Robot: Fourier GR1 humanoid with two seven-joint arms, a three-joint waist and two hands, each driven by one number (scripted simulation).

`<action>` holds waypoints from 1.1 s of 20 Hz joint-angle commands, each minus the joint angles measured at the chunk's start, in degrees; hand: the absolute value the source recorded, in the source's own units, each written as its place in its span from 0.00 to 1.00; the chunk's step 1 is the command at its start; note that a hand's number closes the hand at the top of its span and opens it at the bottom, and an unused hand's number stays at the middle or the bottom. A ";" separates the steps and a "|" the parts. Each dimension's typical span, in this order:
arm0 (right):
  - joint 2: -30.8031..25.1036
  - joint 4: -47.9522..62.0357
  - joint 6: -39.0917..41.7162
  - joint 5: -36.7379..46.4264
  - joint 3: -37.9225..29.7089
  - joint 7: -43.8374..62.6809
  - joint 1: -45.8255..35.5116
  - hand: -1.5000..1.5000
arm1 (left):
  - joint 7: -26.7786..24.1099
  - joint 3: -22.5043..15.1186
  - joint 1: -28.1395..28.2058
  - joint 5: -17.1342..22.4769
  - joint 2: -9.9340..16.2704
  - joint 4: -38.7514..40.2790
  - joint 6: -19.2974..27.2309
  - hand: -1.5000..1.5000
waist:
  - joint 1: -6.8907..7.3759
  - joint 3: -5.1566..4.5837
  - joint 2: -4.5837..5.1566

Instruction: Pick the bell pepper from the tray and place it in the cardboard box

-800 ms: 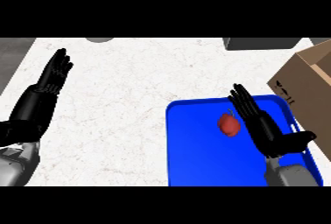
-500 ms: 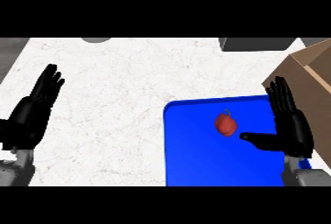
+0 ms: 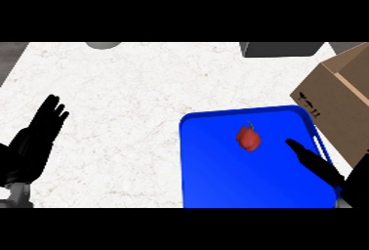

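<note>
Dropped my right hand point(image 3: 317, 165) lower since a moment ago; one straight finger shows, rest cut off, can't tell the spread. Bell pepper point(image 3: 249, 138) sits at its 10 o'clock, untouched, on the blue tray point(image 3: 216, 180). Cardboard box point(image 3: 344, 105) at 1 o'clock. Left hand point(image 3: 36, 141) rests open.

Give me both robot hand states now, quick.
Left robot hand: open, resting at the counter's left edge.
Right robot hand: over the blue tray, mostly cut off; cannot tell.

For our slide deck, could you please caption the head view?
Right robot hand beside red bell pepper on blue tray, cardboard box alongside.
</note>
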 commanded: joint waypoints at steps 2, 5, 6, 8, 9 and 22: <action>1.45 -6.96 -4.93 18.45 9.59 9.16 10.55 0.00 | -0.40 1.76 0.08 2.36 -0.21 1.37 -2.16 0.50 | 0.64 -0.12 0.72; -1.58 -3.00 -0.15 24.99 8.46 17.82 14.78 0.00 | 1.08 0.71 -0.68 1.59 -0.09 -0.59 -1.17 0.50 | 0.74 -0.42 1.26; -2.47 -2.34 1.15 27.13 7.31 20.80 16.22 0.00 | 0.60 1.70 -0.21 1.67 0.81 -0.10 -1.65 0.50 | 1.11 -0.48 1.43; -1.73 -2.56 3.30 32.27 8.44 25.73 19.08 0.00 | 0.86 0.61 0.70 1.88 0.07 -1.80 -1.84 0.50 | 1.84 -0.55 1.44; -2.17 -2.60 5.89 34.31 8.63 28.77 19.42 0.00 | 1.28 1.04 0.03 2.24 0.88 -2.01 -2.54 0.50 | 2.27 -0.54 1.62; 9.36 -13.27 43.74 53.04 18.20 74.37 2.21 0.00 | 2.78 -0.08 -2.83 1.89 -0.44 -0.93 -2.71 0.50 | 4.31 0.08 1.43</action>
